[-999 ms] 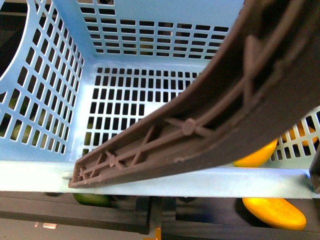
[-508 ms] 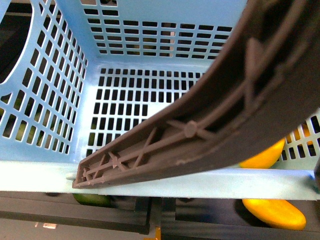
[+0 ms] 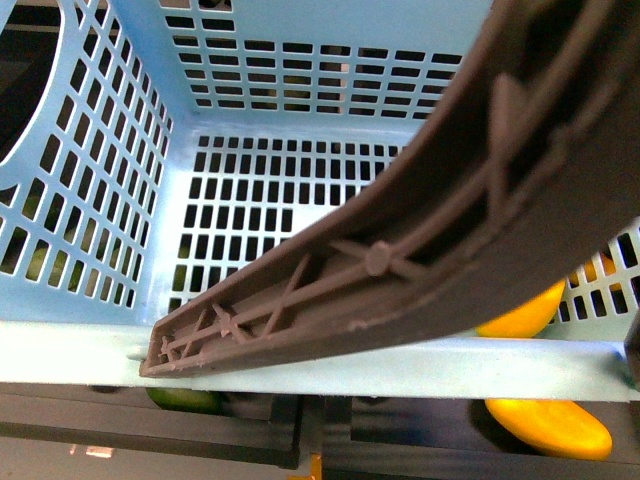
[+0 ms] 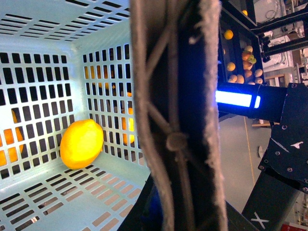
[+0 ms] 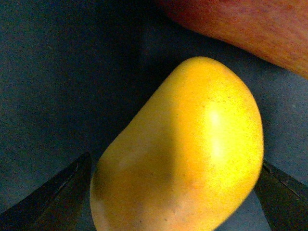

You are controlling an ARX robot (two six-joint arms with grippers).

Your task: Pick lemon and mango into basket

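The light teal basket (image 3: 100,200) fills the front view, and its brown ribbed handle (image 3: 420,250) crosses it diagonally. My left gripper (image 4: 168,209) is shut on the basket handle (image 4: 173,120), which hides most of the jaws. The lemon (image 4: 82,143) lies inside the basket against a slotted wall; it also shows under the handle in the front view (image 3: 520,315). My right gripper (image 5: 173,202) is shut on the mango (image 5: 183,149), with a dark finger (image 5: 53,197) on each side, over a dark surface.
An orange-yellow oblong fruit (image 3: 550,428) and a green fruit (image 3: 185,398) lie on the dark shelf below the basket's near rim. A reddish fruit (image 5: 250,24) sits close beyond the mango. Oranges (image 4: 240,67) fill a shelf past a blue lit bar (image 4: 236,98).
The basket and its handle have shifted slightly in the front view. The yellow fruits keep their places.
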